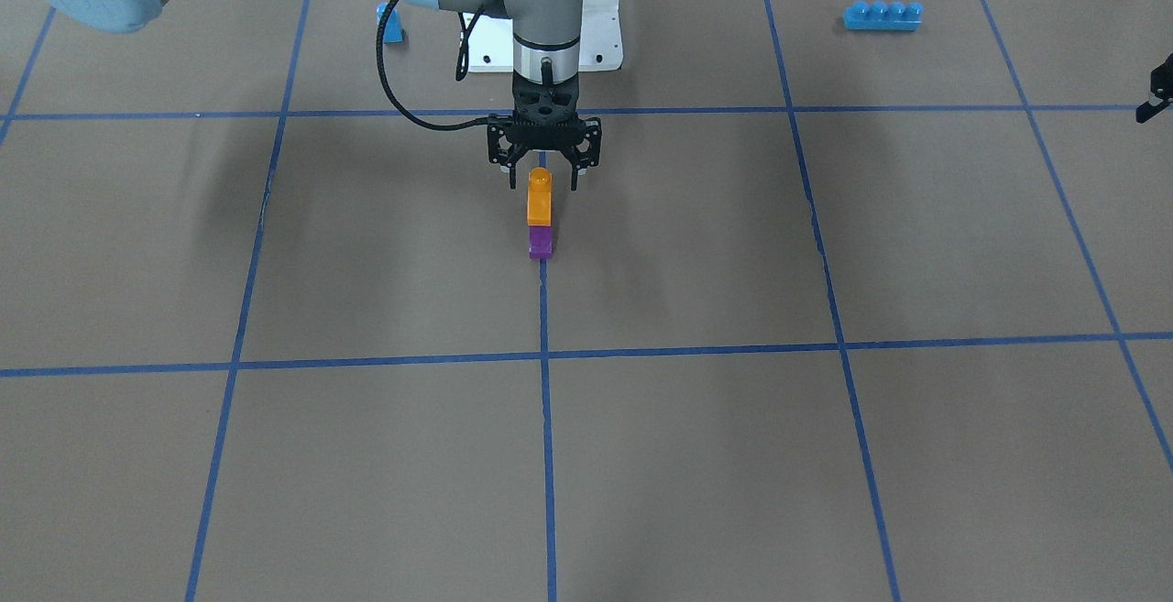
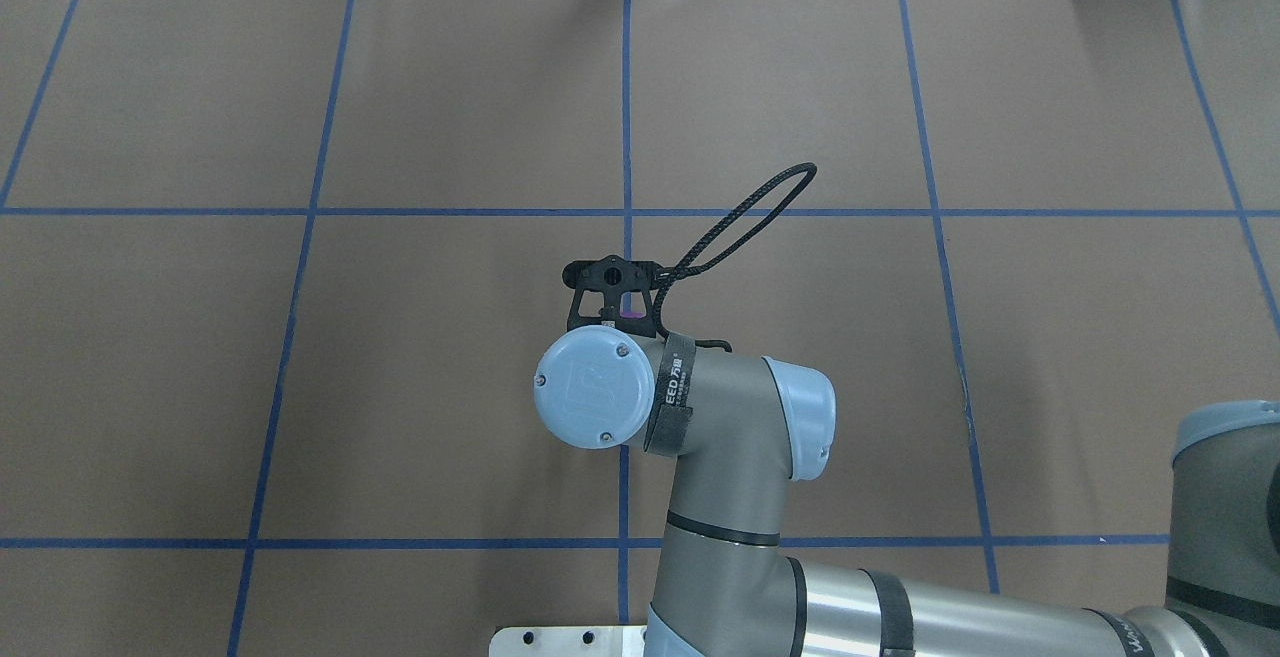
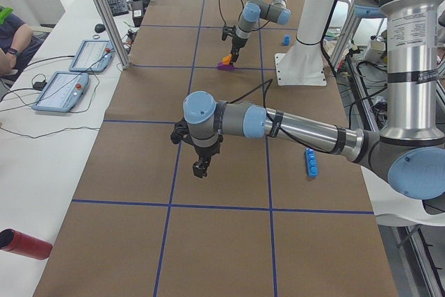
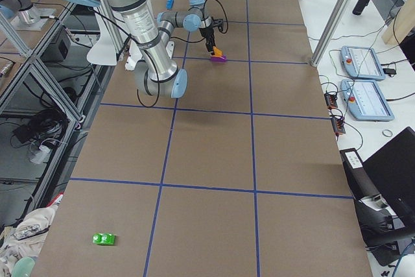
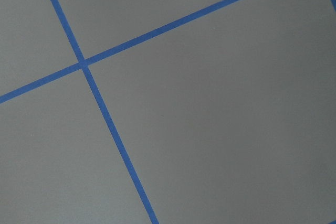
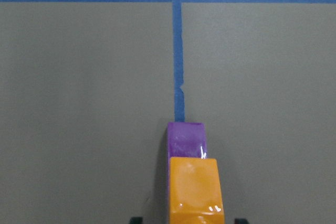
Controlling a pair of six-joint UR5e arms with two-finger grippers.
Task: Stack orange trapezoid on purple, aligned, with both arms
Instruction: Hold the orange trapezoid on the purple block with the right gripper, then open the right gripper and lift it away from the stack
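Front view, upper centre: the right gripper [image 1: 542, 182] is spread wide beside the stud of the orange [image 1: 540, 205], not gripping it. The orange sits on the purple [image 1: 541, 244]. Left view, centre: the left gripper [image 3: 199, 170] is above the table; whether it is spread or closed I cannot tell.

One partial word legible
A black strap [image 2: 672, 392] on the wrist behind the right jaws shows "EED"; the rest is unreadable.
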